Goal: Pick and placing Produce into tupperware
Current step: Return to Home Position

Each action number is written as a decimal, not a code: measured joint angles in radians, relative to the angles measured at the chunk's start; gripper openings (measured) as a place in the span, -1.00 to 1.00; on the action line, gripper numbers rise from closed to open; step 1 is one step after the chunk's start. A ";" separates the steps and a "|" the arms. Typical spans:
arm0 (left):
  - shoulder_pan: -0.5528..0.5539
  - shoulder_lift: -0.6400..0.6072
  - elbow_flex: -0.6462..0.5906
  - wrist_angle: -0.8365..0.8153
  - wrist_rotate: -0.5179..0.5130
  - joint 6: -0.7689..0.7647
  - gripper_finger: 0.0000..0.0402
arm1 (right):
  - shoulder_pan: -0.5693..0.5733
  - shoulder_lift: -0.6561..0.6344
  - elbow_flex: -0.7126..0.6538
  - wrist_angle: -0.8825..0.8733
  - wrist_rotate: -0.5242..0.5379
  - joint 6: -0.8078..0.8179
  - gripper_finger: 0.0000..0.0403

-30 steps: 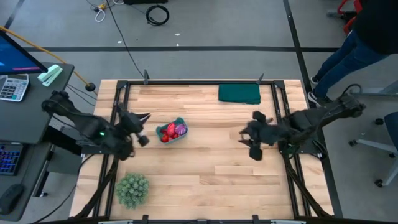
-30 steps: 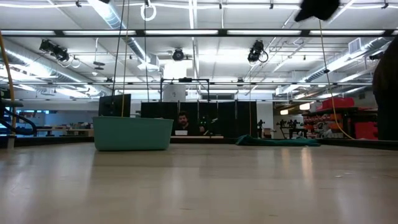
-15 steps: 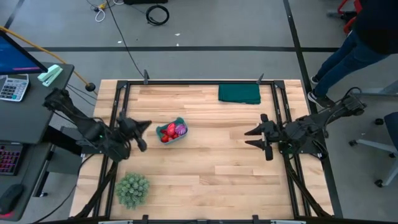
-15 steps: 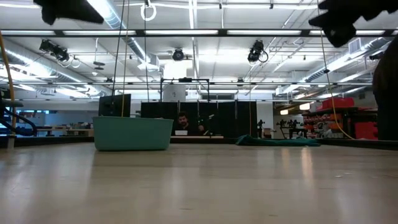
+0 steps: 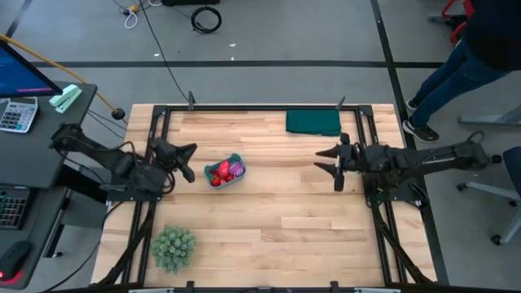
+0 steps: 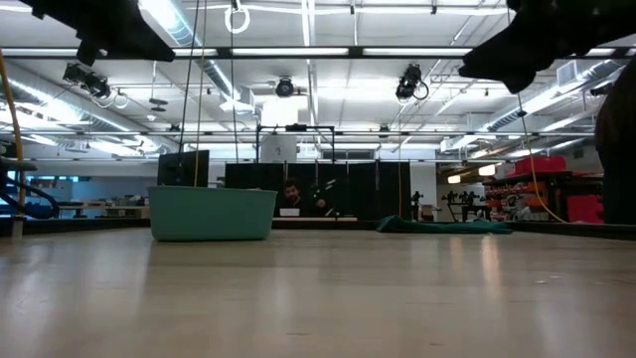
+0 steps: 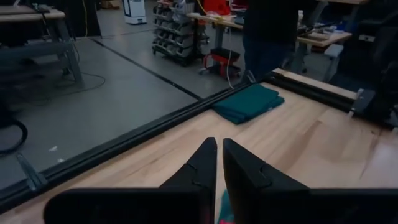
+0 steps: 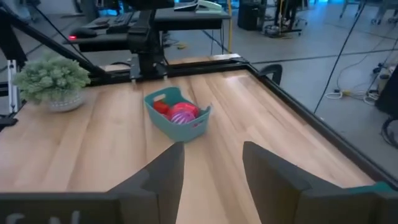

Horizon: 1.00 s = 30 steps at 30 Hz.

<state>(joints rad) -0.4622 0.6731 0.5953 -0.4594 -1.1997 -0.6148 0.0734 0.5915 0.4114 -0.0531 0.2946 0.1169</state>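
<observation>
The teal tupperware [image 5: 225,172] sits on the table left of centre and shows in the right wrist view [image 8: 178,119] and the low view [image 6: 212,214]. Red produce [image 5: 218,173] and the magenta piece [image 5: 237,170] lie inside it. My left gripper [image 5: 190,161] hovers just left of the container, its fingers shut with only a slit between them [image 7: 219,152]. My right gripper [image 5: 327,165] hangs open [image 8: 211,162] over the table's right part, pointing toward the tupperware from well away. Both grippers are empty.
A dark green folded cloth [image 5: 313,122] lies at the far edge. A fuzzy green ball plant [image 5: 172,248] stands near the near-left corner. Bare wood stretches between the tupperware and my right gripper. A person [image 5: 460,61] stands beyond the far-right corner.
My right gripper has shifted toward the far edge while its arm stretched out level. My left gripper has moved slightly lower. Both arms now show at the top of the low view. The tupperware and produce have stayed put.
</observation>
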 joint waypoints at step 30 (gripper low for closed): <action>0.393 -0.015 -0.001 0.044 0.445 0.128 -0.86 | -0.425 0.149 0.001 0.074 -0.699 -0.040 -0.14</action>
<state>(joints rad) -0.0688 0.6581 0.5945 -0.4149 -0.7544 -0.4866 -0.3520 0.7409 0.4122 0.0206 -0.4042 0.0766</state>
